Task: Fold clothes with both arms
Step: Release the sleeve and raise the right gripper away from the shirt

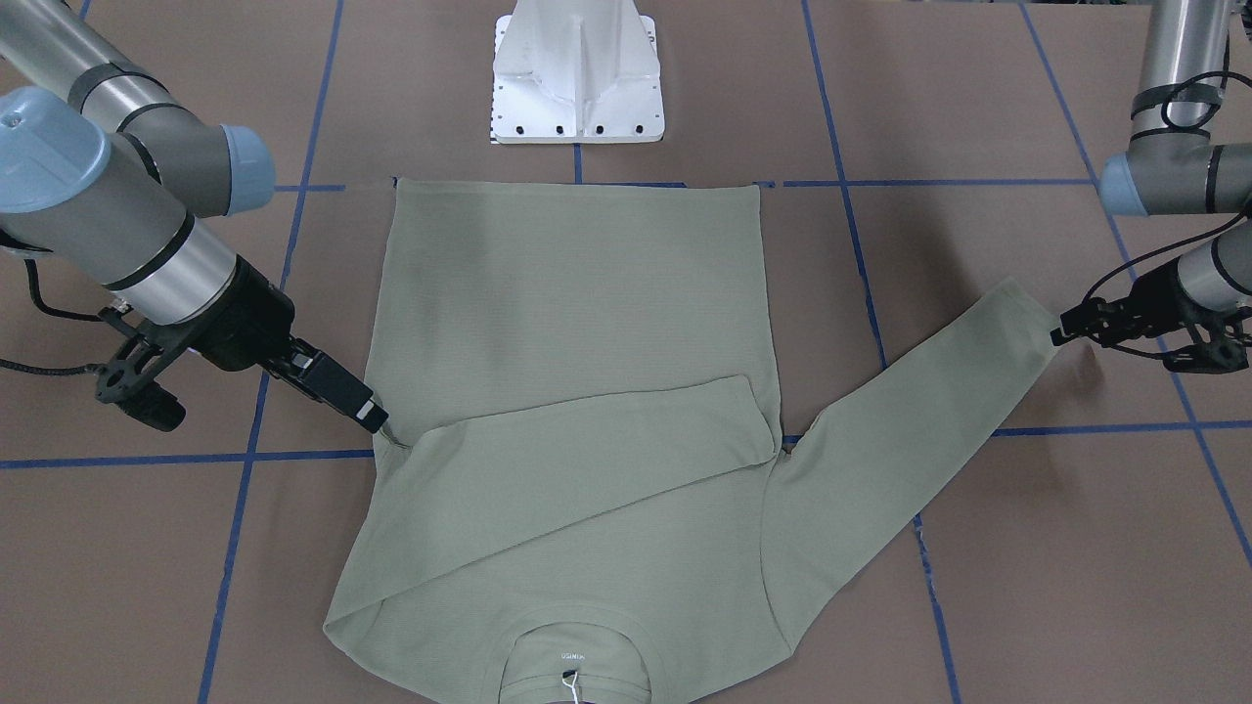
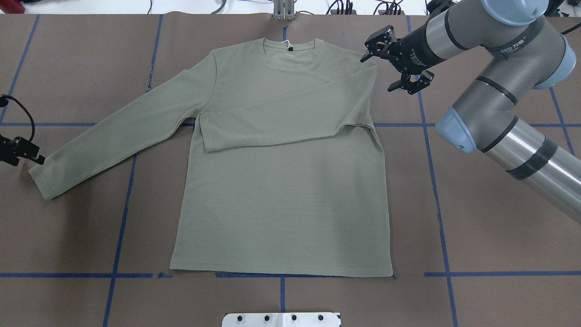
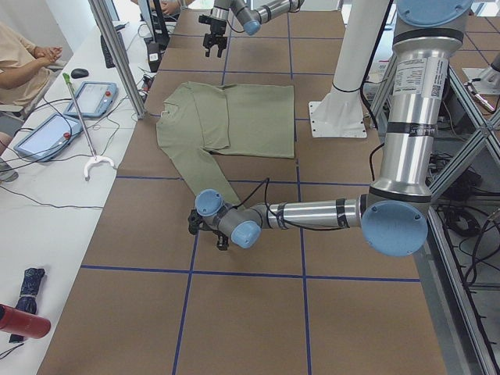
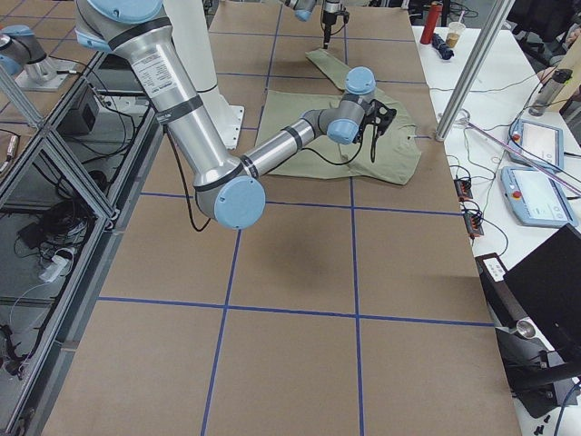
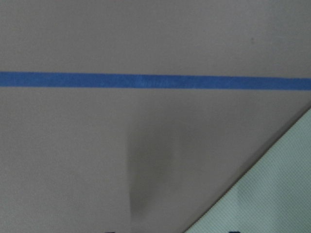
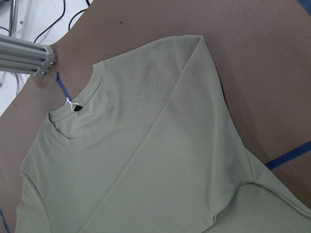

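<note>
The sage-green shirt [image 2: 281,190] lies flat and front-up, collar [image 2: 288,47] at the far side. One sleeve [image 2: 290,118] is folded across the chest; the other sleeve [image 2: 118,131] stretches out to the robot's left. My left gripper [image 1: 1060,329] sits low at that sleeve's cuff [image 1: 1027,313]. Its wrist view shows a corner of cloth [image 5: 272,194] and fingertips apart at the bottom edge, so it is open. My right gripper [image 1: 377,418] hovers by the shirt's folded side. It is open.
The white base pedestal [image 1: 577,78] stands just beyond the hem. Blue tape lines [image 2: 431,181] grid the brown table. An aluminium post [image 2: 283,11] rises behind the collar. A seated person [image 3: 23,55] and tablets [image 3: 90,98] are at a side table.
</note>
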You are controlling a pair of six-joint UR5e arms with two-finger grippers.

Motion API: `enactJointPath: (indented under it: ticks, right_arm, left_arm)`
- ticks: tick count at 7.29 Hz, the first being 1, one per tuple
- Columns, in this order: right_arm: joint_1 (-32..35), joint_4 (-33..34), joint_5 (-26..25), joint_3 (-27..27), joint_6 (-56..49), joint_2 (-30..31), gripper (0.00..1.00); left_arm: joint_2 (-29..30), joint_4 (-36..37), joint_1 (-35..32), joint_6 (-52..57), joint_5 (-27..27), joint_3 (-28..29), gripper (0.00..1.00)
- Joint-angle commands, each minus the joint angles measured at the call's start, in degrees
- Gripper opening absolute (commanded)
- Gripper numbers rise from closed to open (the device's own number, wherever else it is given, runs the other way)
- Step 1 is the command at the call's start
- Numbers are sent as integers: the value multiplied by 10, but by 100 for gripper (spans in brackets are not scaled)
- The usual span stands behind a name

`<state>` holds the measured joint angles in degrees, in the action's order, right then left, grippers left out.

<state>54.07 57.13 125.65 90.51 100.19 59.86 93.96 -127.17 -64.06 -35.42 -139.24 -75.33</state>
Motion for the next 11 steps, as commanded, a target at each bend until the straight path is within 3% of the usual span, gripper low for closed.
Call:
enactJointPath:
  ticks: [1,5,8,9,11]
  right_arm:
    - [1,0,-1,5,2,2,100]
    - [0,0,-1,5,5,1,100]
    - [0,1,-1,4,6,1,100]
    - [0,0,-1,4,6,1,100]
    - [0,0,0,4,5,1,100]
  left_arm:
    - [-5,-14,5,-1,0,-1,74]
    - [-17,-34,5,-7,0,-3,33]
    - [-17,-34,6,-9,0,-3,22]
    - [-17,-34,6,-9,0,-4,0]
    - [-17,-33,6,-10,-7,-6,0]
